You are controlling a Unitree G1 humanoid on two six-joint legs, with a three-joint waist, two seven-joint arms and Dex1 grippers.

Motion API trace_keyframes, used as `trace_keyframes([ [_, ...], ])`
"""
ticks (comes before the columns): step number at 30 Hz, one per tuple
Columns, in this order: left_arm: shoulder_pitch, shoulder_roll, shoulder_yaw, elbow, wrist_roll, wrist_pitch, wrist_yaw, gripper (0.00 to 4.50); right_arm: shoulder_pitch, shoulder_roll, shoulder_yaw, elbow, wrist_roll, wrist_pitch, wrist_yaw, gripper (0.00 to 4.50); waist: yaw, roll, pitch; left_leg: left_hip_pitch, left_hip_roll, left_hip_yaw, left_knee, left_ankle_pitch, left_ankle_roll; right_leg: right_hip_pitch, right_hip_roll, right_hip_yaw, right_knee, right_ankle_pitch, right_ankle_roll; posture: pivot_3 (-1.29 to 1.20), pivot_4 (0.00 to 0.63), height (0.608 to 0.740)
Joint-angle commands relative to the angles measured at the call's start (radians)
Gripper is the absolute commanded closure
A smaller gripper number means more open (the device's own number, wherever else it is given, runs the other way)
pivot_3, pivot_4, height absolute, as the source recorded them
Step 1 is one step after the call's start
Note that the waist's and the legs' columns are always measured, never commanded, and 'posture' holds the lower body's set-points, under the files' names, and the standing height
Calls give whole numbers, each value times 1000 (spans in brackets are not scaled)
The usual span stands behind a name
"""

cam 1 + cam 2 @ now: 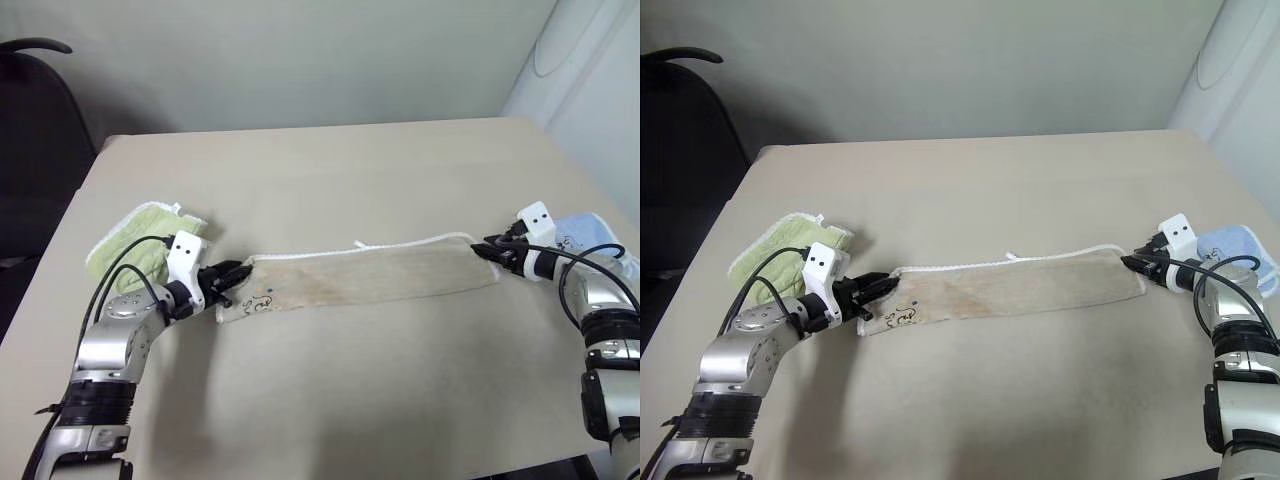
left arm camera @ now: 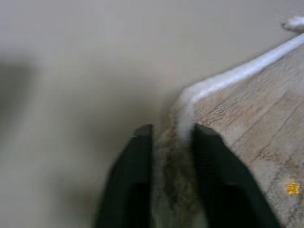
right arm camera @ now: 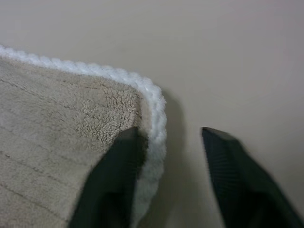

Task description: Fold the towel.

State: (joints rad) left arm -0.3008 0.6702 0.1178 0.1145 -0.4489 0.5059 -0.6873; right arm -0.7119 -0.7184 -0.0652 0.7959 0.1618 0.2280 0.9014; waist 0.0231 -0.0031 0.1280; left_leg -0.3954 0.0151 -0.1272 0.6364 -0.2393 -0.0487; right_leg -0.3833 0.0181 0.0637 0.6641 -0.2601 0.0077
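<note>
The beige towel (image 1: 360,275) lies flat on the table as a long folded strip with white corded edging and a small dark embroidered mark near its left end. My left gripper (image 1: 238,272) is at that left end; in the left wrist view its fingers (image 2: 137,166) stand apart with the towel's corner (image 2: 173,161) lying between them. At the strip's right end my right gripper (image 1: 490,245) is open. In the right wrist view one finger (image 3: 118,161) rests on the towel's corner (image 3: 71,123) and the other is over bare table.
A lime-green folded cloth (image 1: 135,235) lies just behind my left arm. A light blue folded cloth (image 1: 590,232) sits by my right arm near the table's right edge. A dark chair (image 1: 30,130) stands beyond the table's (image 1: 330,170) left side.
</note>
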Motion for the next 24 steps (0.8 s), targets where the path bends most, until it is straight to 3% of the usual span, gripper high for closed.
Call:
trace_keyframes([
  [1, 18, 1, 47, -48, 0, -26, -6, 1607, 22, -30, -68, -78, 33, -7, -19, 1011, 0, 0, 0, 0, 0, 0, 0, 0, 0, 0, 0, 0, 0, 0, 0, 0, 150, 740],
  [2, 27, -2, 62, -61, -9, -20, 3, 1264, 32, -33, -90, -99, 47, 1, -31, 637, 0, 0, 0, 0, 0, 0, 0, 0, 0, 0, 0, 0, 0, 0, 0, 0, 150, 740],
  [3, 33, -9, 90, -74, -28, -8, 15, 1251, 43, -37, -121, -126, 71, 24, -38, 311, 0, 0, 0, 0, 0, 0, 0, 0, -1, 0, 0, 0, -1, 0, 0, 0, 150, 740],
  [11, 129, -69, 278, -240, -72, -4, 173, 1251, 279, -46, -430, -509, 403, 500, -88, 311, 5, 0, 0, -4, 0, 1, -1, 3, -4, -3, 1, 0, -2, 0, 0, 0, 150, 740],
  [17, 150, -88, 243, -333, -68, -9, 182, 1251, 394, 8, -616, -648, 660, 898, -203, 146, 1, -1, 0, -2, -1, 1, 2, 2, -2, 1, 2, 1, -2, 0, 1, 0, 150, 740],
  [24, 136, -111, 189, -409, -126, 29, 147, 1251, 449, 120, -685, -725, 737, 1056, -388, 146, 0, -1, 0, 4, -2, 0, 4, -2, 7, 6, 4, 3, -2, 0, 3, 0, 150, 740],
])
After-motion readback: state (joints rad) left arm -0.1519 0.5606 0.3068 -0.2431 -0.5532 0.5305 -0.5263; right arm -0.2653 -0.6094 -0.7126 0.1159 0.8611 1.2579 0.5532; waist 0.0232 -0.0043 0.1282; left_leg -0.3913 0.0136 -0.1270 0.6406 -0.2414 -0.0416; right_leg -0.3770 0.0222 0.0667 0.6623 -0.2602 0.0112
